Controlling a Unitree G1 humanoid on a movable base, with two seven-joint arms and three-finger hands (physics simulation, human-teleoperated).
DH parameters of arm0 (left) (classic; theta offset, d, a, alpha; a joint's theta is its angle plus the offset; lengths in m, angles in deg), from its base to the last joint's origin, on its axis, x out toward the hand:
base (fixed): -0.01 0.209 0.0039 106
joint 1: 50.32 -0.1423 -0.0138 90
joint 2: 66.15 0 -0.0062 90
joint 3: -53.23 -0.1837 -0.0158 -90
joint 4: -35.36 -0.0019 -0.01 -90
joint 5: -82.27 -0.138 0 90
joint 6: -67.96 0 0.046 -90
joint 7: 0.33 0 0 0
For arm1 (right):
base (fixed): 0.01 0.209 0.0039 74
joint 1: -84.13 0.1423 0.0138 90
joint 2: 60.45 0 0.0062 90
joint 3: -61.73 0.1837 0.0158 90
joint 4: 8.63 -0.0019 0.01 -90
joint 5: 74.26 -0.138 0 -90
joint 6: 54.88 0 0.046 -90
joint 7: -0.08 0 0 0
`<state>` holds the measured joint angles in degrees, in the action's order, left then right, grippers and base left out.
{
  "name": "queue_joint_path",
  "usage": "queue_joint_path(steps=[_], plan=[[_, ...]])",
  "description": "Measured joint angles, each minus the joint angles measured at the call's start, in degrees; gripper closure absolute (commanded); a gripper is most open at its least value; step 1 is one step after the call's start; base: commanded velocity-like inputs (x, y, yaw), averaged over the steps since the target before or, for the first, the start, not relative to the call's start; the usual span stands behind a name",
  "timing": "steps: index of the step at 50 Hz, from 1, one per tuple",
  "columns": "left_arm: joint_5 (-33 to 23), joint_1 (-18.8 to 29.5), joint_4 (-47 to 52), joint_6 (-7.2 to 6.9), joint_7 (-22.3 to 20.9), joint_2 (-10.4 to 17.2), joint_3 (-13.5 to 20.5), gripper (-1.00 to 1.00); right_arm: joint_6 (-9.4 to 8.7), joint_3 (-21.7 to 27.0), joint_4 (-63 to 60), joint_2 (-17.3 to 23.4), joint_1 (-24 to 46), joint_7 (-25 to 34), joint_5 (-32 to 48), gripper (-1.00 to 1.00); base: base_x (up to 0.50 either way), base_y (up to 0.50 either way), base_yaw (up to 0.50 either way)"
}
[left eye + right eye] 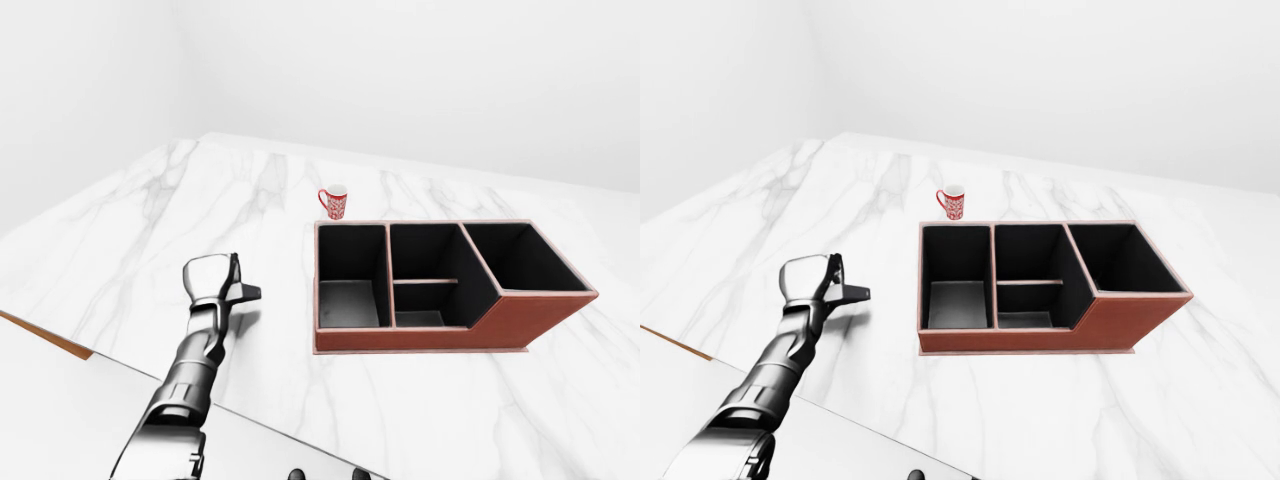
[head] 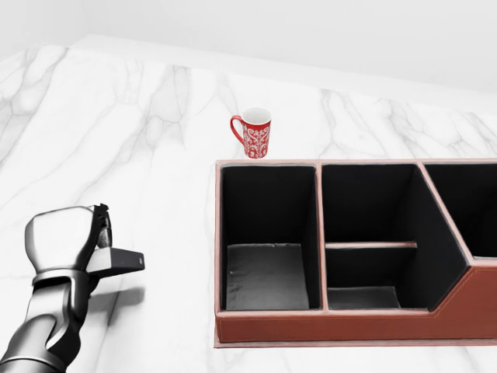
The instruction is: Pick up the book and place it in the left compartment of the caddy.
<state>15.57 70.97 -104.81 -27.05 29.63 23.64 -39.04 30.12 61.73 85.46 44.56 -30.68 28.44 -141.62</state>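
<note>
The brown caddy [image 2: 342, 326] with black-lined compartments sits on the white marble table [image 2: 140, 132], right of centre in the head view. Its left compartment [image 2: 268, 233] shows a flat grey surface at the bottom; that is its floor. The book shows in my left hand. My left hand [image 2: 105, 245] hovers over the table to the left of the caddy, apart from it. The dark book [image 2: 124, 260] sticks out to the right, held in the hand. My right hand is out of view.
A red-and-white patterned mug [image 2: 255, 132] stands just above the caddy's left compartment in the head view. The table's near edge [image 1: 60, 345] runs at the lower left of the left-eye view. Bare marble lies left of and below the caddy.
</note>
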Motion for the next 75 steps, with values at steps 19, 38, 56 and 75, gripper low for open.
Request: queue_joint_path(steps=[19, 38, 56, 75], plan=[[-3.80, -12.37, 34.71, 0.00, 0.03, -4.12, 3.61, 1.00, 0.00, 0.00, -0.33, -0.04, 0.13, 0.01, 0.04, -1.00, 0.00, 0.00, 0.00], [-7.11, -20.42, 62.33, 0.01, -0.80, -8.80, 3.71, 1.00, 0.00, 0.00, -0.55, -0.26, 0.13, 0.27, -0.09, -1.00, 0.00, 0.00, 0.00], [-15.93, -24.88, 76.98, 2.01, -4.75, -14.12, -3.32, 1.00, 0.00, 0.00, -1.22, -0.66, 0.07, 0.69, -0.18, -1.00, 0.00, 0.00, 0.00], [-23.58, -28.57, 83.47, 5.66, -6.68, -17.03, -10.48, 1.00, 0.00, 0.00, -0.95, -0.58, 0.15, 0.76, 0.13, -1.00, 0.00, 0.00, 0.00]])
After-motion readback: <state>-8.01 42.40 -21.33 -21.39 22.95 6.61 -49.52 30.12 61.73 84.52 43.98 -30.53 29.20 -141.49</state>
